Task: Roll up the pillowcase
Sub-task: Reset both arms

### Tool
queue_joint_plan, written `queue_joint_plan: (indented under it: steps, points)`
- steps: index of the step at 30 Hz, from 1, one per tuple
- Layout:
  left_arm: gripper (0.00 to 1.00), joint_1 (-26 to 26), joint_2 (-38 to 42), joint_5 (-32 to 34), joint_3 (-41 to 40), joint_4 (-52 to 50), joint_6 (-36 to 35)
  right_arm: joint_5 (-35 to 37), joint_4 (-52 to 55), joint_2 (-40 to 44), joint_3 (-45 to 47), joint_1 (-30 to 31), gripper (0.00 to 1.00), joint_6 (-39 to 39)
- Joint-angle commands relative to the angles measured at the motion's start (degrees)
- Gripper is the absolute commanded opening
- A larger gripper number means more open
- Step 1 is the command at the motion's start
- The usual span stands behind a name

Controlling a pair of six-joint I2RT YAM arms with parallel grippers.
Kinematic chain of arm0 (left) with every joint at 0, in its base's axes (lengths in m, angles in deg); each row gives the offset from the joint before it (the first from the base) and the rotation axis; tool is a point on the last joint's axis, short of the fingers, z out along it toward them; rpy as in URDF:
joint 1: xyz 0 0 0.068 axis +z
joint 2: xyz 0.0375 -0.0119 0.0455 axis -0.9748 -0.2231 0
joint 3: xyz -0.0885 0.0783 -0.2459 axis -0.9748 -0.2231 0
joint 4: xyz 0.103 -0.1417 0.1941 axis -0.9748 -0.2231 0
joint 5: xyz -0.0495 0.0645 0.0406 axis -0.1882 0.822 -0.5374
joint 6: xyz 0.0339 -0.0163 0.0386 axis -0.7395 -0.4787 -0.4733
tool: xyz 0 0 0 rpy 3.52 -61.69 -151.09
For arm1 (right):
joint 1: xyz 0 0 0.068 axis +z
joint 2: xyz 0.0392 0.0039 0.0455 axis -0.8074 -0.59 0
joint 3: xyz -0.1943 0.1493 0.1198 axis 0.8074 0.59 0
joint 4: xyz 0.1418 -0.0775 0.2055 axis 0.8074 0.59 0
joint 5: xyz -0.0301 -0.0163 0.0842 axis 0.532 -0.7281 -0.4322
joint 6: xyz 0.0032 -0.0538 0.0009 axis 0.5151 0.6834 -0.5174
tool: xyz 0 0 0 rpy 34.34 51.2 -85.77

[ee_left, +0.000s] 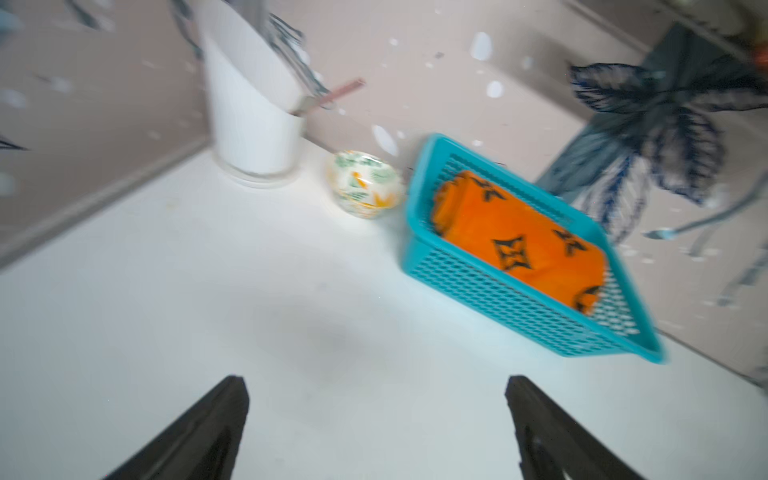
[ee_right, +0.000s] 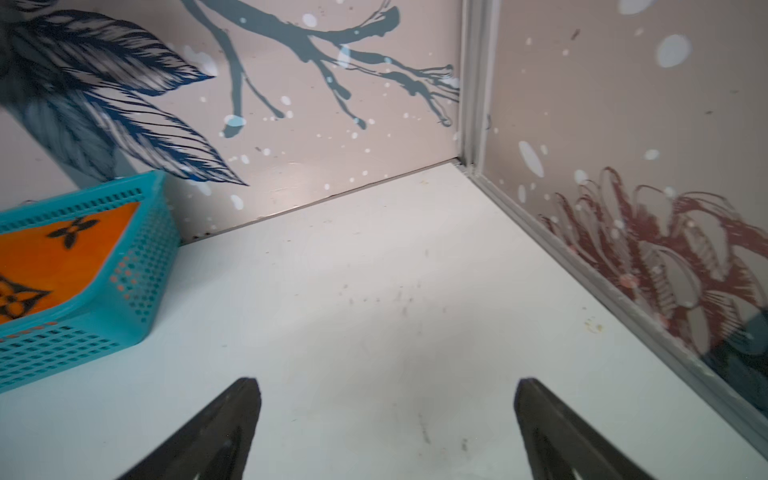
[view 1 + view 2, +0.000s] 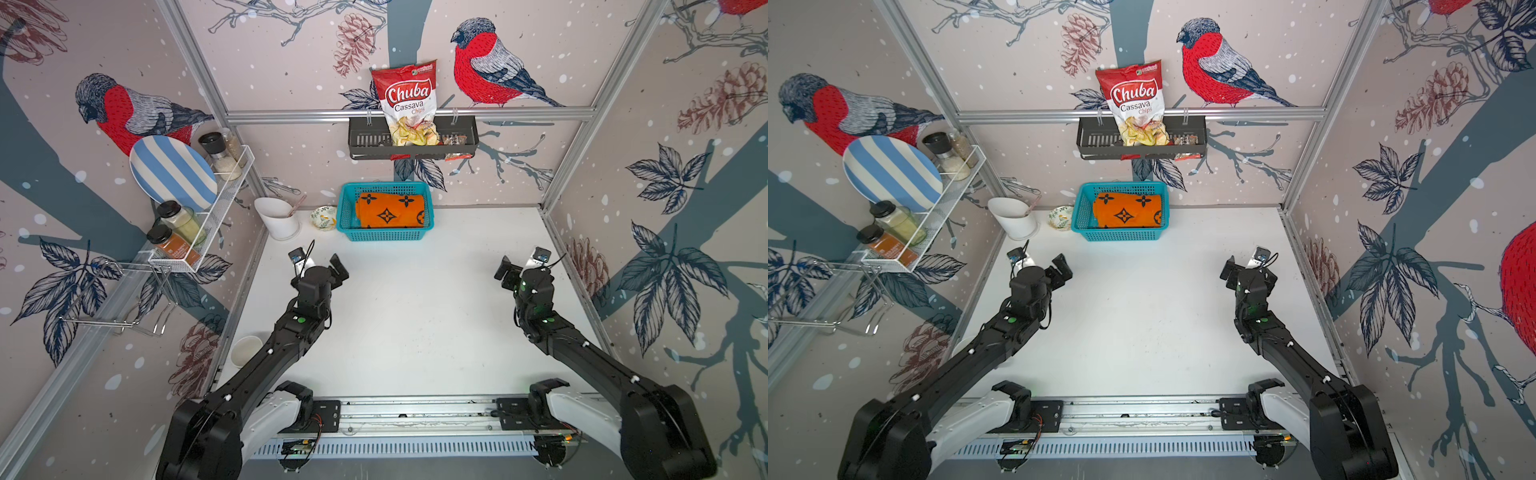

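Observation:
The pillowcase (image 3: 390, 210) (image 3: 1127, 211), bright orange with black flower motifs, lies as a compact bundle inside the teal basket (image 3: 386, 239) (image 3: 1119, 236) at the back middle of the white table. The left wrist view, which is blurred, shows the pillowcase (image 1: 519, 237) in the basket (image 1: 498, 307) ahead. The right wrist view catches one end of the pillowcase (image 2: 50, 257) and the basket (image 2: 83, 332). My left gripper (image 3: 328, 270) (image 1: 376, 380) hovers open over bare table in front of the basket's left side. On the right, my right gripper (image 3: 513, 270) (image 2: 388, 380) is open too, near the side wall.
A white utensil holder (image 3: 276, 218) and a small floral bowl (image 3: 324, 217) stand left of the basket. A white cup (image 3: 246, 351) sits at the table's left edge. A wire rack (image 3: 199, 199) with plate and jars hangs left; a black shelf (image 3: 411, 143) holds a chips bag.

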Motion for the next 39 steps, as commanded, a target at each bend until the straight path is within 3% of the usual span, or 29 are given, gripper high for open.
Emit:
queue_joint_plan:
  steps: [1,3,8,14,18,21,23,25,27,39]
  points:
    - [0.99,3.11,5.55,10.08,-8.56,13.33,-13.65,1.89,-12.06,-1.85,3.50,-3.32,1.00,3.45]
    - [0.99,5.00,4.68,6.99,-12.28,20.48,-20.11,-0.16,-17.79,-4.97,5.11,-5.95,1.00,3.28]
    - [0.99,11.03,-9.07,2.20,-11.94,28.69,-18.39,-4.02,-29.22,-13.06,6.77,-9.09,1.00,6.07]
    - [0.99,12.50,-27.43,3.49,-8.87,48.91,-21.09,-7.26,-50.08,-19.98,14.73,-9.93,1.00,7.97]
    - [0.97,14.41,-33.25,-6.47,-8.84,55.86,-23.40,-11.65,-65.58,-27.79,18.03,-9.78,1.00,10.77]
    - [0.97,15.90,-32.96,-14.23,-10.10,55.81,-23.65,-11.31,-52.40,-24.62,13.33,-9.93,1.00,9.82]
    - [0.97,16.77,-36.83,-17.59,-13.19,66.75,-24.48,-14.17,-48.66,-25.77,10.97,-11.31,1.00,9.50]
    - [0.97,16.88,-35.12,-21.30,-11.80,61.21,-25.41,-14.35,-46.14,-26.39,9.10,-11.84,1.00,8.87]
    - [0.98,16.90,-36.44,-24.45,-11.14,62.02,-27.00,-15.43,-42.47,-25.33,8.25,-12.48,1.00,8.16]
    - [0.98,16.92,-36.41,-23.98,-10.66,61.43,-26.85,-15.19,-43.55,-25.58,8.57,-12.29,1.00,8.34]
